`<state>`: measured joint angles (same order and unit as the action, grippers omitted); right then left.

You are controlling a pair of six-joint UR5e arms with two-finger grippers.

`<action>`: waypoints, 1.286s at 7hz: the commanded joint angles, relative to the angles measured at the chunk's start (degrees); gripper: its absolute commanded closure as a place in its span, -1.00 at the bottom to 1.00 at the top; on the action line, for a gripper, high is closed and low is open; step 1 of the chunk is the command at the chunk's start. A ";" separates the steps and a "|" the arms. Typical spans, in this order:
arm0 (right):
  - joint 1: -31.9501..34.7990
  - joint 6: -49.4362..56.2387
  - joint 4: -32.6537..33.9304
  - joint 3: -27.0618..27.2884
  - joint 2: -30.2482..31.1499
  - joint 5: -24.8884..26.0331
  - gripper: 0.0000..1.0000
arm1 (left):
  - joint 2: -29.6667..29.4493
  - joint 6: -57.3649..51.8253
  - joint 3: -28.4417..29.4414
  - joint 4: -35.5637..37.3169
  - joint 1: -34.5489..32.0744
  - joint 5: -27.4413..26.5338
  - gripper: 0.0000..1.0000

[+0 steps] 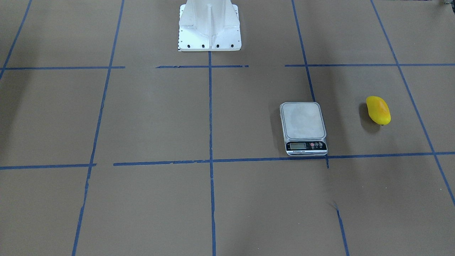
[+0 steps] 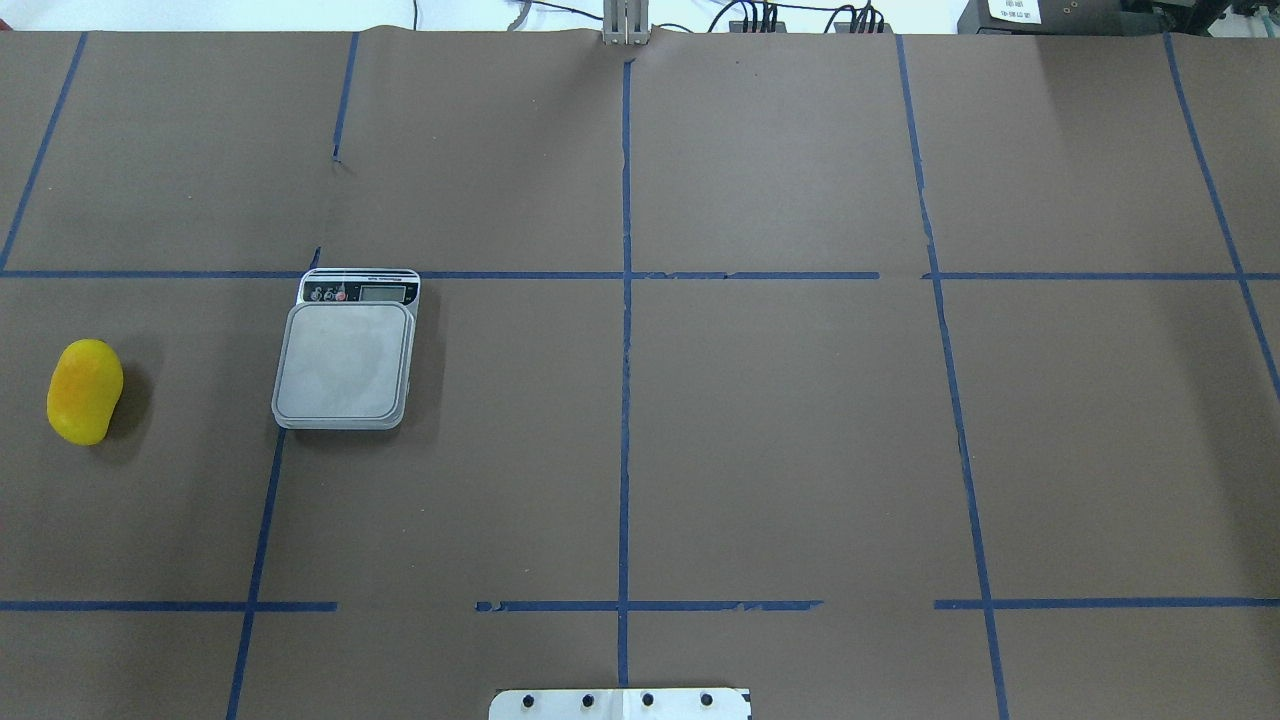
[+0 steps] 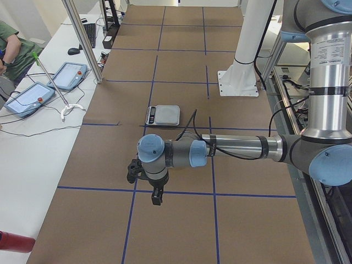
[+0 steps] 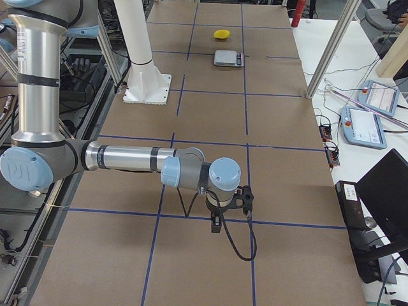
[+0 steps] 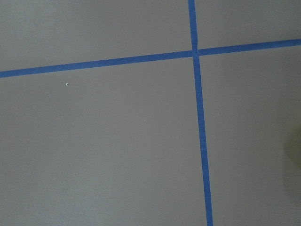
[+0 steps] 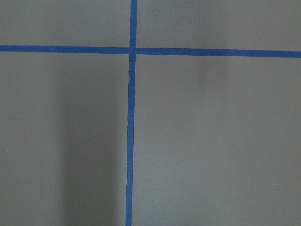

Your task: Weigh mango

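Observation:
The mango (image 2: 85,390), bright yellow with an orange blush, lies on the brown paper at the table's far left, a short way left of the scale (image 2: 345,362). In the front-facing view the mango (image 1: 378,110) is right of the scale (image 1: 303,121), whose platform is bare. My left gripper (image 3: 157,199) hangs over the table on the near arm in the left side view, and I cannot tell if it is open or shut. My right gripper (image 4: 217,226) shows only in the right side view, far from the mango (image 4: 221,33), and I cannot tell its state. Both wrist views show only paper and blue tape.
The white robot pedestal (image 1: 209,26) stands at the table's middle on the robot's side. Blue tape lines (image 2: 625,400) grid the brown paper. A side bench with tablets (image 3: 30,96), cables and metal posts (image 3: 82,41) runs along the operators' side, where a person (image 3: 14,47) sits.

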<state>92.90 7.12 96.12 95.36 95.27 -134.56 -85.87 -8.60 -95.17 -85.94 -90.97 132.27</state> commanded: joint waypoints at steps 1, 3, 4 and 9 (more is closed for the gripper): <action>0.00 0.00 0.03 0.00 0.00 0.00 -1.00 | -0.09 -0.01 -0.01 -0.02 0.00 0.00 -1.00; 0.00 0.00 0.03 0.00 0.00 0.00 -1.00 | -2.79 0.77 -0.37 -0.11 0.09 0.00 -1.00; 0.00 0.00 -0.06 0.00 0.00 0.00 -1.00 | -4.38 2.87 -1.76 -0.11 0.18 0.09 -1.00; 0.00 0.00 -0.06 0.00 0.00 0.00 -1.00 | -3.61 38.69 -4.15 -21.68 19.82 1.06 -1.00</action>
<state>92.90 7.10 96.12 95.36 95.27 -134.56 -89.56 22.34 -99.78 -102.16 -76.48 133.59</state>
